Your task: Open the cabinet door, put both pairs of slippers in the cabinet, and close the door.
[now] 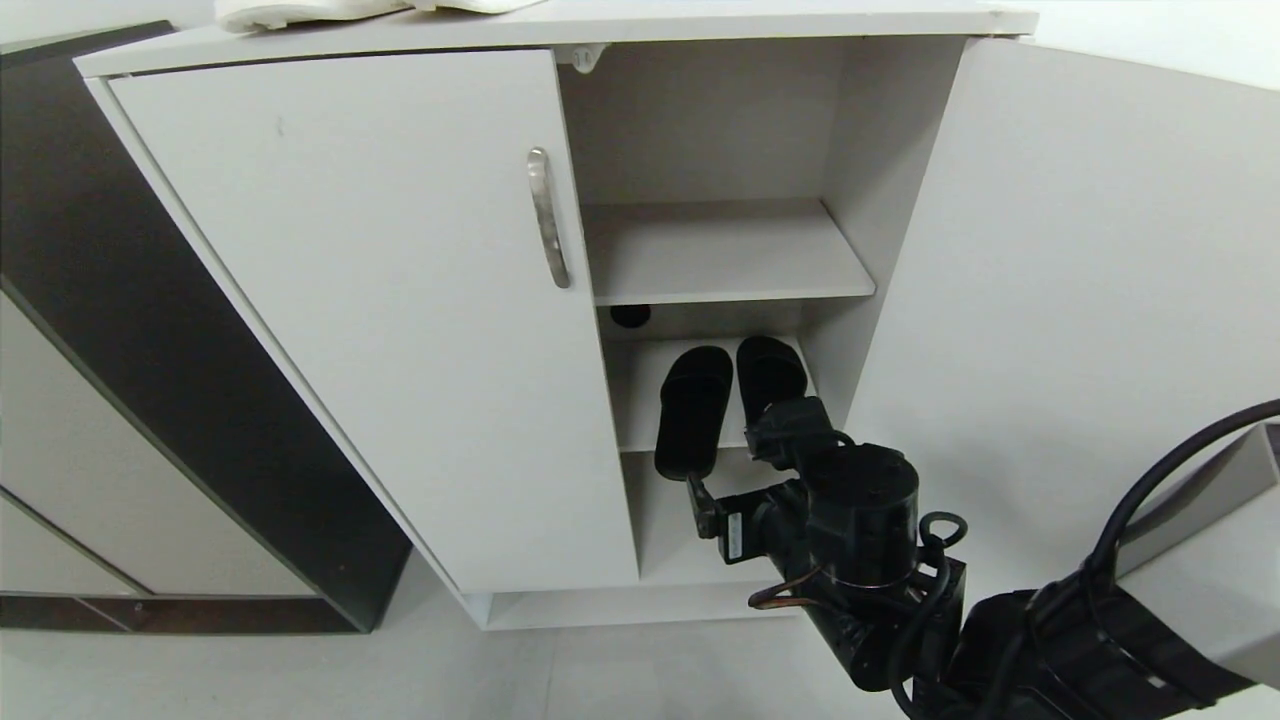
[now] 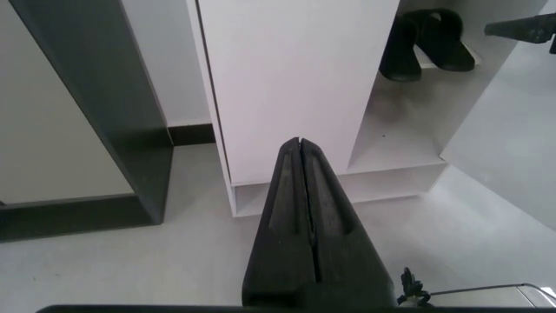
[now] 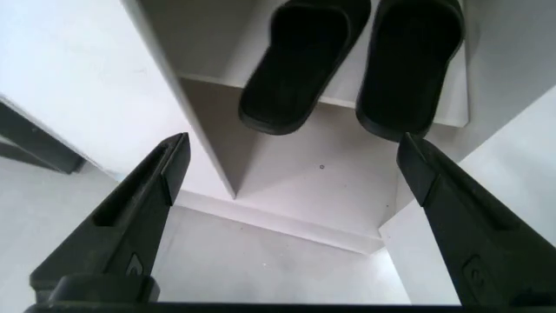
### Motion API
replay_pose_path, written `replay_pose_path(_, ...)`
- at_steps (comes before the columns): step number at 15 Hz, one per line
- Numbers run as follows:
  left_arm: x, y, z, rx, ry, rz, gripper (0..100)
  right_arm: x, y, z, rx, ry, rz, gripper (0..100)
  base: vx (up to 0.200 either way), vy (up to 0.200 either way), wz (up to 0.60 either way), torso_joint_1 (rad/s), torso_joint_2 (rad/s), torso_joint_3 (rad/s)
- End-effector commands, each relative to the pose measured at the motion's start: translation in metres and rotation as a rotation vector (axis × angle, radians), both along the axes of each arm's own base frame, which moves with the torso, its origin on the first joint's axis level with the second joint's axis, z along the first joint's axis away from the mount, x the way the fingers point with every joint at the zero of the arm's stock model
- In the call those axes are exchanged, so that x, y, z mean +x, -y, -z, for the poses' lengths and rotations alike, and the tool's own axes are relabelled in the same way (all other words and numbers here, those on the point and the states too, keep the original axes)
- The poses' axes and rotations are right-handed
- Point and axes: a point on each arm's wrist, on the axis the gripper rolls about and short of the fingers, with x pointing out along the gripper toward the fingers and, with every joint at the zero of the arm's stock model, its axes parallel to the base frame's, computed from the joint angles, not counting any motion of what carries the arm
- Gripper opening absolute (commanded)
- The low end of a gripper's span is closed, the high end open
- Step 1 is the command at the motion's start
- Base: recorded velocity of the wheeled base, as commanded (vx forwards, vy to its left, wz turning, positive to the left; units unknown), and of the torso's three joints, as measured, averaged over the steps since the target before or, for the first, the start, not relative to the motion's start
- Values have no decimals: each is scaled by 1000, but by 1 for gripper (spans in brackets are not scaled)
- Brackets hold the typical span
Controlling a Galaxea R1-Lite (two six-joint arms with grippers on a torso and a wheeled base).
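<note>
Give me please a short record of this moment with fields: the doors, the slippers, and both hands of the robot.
right door: open, swung wide
left door: closed, metal handle at its inner edge
slippers: one black pair on the middle shelf, ends overhanging its front edge
right hand: open, empty, just in front of the slippers
left hand: shut, empty, low before the left door
cabinet top: white cloth lying on it

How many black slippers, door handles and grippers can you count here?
Black slippers: 2
Door handle: 1
Grippers: 2
Total: 5
</note>
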Motion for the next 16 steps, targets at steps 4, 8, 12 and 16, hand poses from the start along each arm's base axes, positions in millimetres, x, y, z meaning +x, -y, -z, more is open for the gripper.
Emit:
replay_pose_path(4,0,0,0,0,-1,0,0,-5,-3,1,-2,-3,-14,100,0,0,0,0,5,185)
replay_pose_path(8,0,0,0,0,-1,0,0,-6,-2,3,-6,-8,-15,100,0,0,0,1,4,204)
replay_pose_path(12,0,0,0,0,-1,0,0,-6,-1,4,-7,-13,-15,100,0,0,0,5,-2,190)
replay_pose_path(16,0,0,0,0,-1,0,0,-24,16,-7,21,-22,-193,100,0,0,0,1,4,106)
